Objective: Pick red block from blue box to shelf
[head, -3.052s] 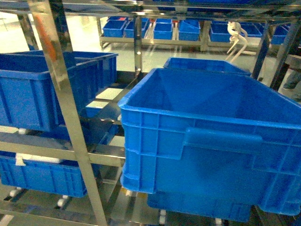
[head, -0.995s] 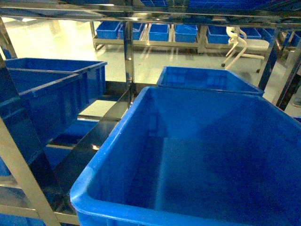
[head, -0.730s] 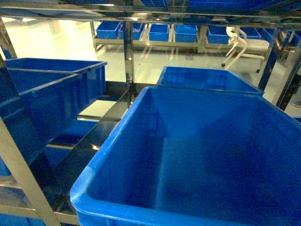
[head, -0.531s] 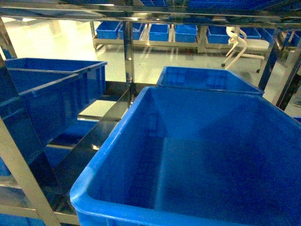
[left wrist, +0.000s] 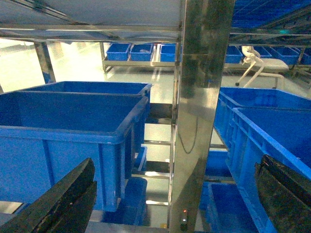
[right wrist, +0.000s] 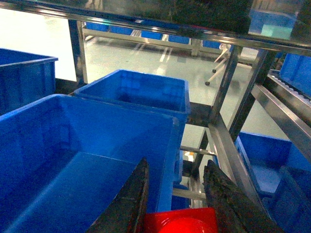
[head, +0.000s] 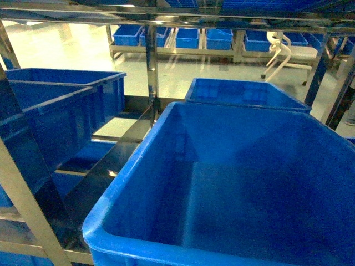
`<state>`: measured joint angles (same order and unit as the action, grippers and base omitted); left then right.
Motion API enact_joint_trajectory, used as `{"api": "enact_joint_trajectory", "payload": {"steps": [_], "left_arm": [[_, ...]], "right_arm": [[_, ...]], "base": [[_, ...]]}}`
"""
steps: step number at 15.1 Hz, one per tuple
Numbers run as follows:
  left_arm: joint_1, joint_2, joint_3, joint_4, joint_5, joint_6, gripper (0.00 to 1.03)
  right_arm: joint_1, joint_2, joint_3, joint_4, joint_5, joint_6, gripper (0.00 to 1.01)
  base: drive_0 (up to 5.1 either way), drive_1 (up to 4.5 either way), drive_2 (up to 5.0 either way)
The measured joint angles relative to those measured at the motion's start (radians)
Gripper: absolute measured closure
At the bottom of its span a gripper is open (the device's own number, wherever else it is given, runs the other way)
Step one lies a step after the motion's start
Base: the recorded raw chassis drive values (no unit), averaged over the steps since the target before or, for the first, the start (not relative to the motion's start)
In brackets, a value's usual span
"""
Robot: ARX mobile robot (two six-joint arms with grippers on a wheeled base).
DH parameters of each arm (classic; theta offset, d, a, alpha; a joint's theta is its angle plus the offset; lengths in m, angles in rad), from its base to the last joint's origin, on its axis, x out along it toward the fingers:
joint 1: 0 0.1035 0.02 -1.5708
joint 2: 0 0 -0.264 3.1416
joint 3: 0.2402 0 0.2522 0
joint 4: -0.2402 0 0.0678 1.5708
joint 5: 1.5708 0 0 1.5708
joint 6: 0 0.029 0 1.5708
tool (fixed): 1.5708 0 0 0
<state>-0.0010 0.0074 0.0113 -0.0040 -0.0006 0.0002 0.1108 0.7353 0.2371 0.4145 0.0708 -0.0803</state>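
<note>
The red block [right wrist: 181,221] shows at the bottom edge of the right wrist view, glossy, held between the two dark fingers of my right gripper [right wrist: 176,164], which is shut on it. That gripper hangs over the right rim of a large dark blue crate [right wrist: 73,145] on the shelf [right wrist: 228,141]. My left gripper [left wrist: 177,162] is open, its fingers [left wrist: 63,199] spread wide on either side of a steel upright of the shelf [left wrist: 201,73]. The blue box is out of view. Neither gripper shows in the head view.
A big dark blue crate [head: 138,183] fills the front of the shelf deck, with a second [head: 244,94] behind it and another [head: 50,111] to the left. Steel uprights [head: 151,61] stand between them. Far racks hold several more crates [head: 188,36].
Since three seconds ago the head view has closed in on the big crate and now looks down into it. Over the last second nothing visibly moved.
</note>
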Motion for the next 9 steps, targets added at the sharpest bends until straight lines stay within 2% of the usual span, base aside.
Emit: {"api": "enact_joint_trajectory", "payload": {"steps": [3,7,8,9], "left_arm": [[0.0,0.0,0.0,0.0,0.0,0.0,0.05],[0.0,0.0,0.0,0.0,0.0,0.0,0.05],[0.0,0.0,0.0,0.0,0.0,0.0,0.05],[0.0,0.0,0.0,0.0,0.0,0.0,0.05]], "right_arm": [[0.0,0.0,0.0,-0.007,-0.002,0.001,0.74],[0.017,0.013,0.013,-0.04,-0.045,0.043,0.74],[0.061,0.05,0.053,-0.1,-0.084,0.109,0.74],[0.114,0.062,0.062,-0.161,-0.105,0.19,0.74]], "base": [[0.0,0.0,0.0],[0.0,0.0,0.0],[0.0,0.0,0.0],[0.0,0.0,0.0]]}}
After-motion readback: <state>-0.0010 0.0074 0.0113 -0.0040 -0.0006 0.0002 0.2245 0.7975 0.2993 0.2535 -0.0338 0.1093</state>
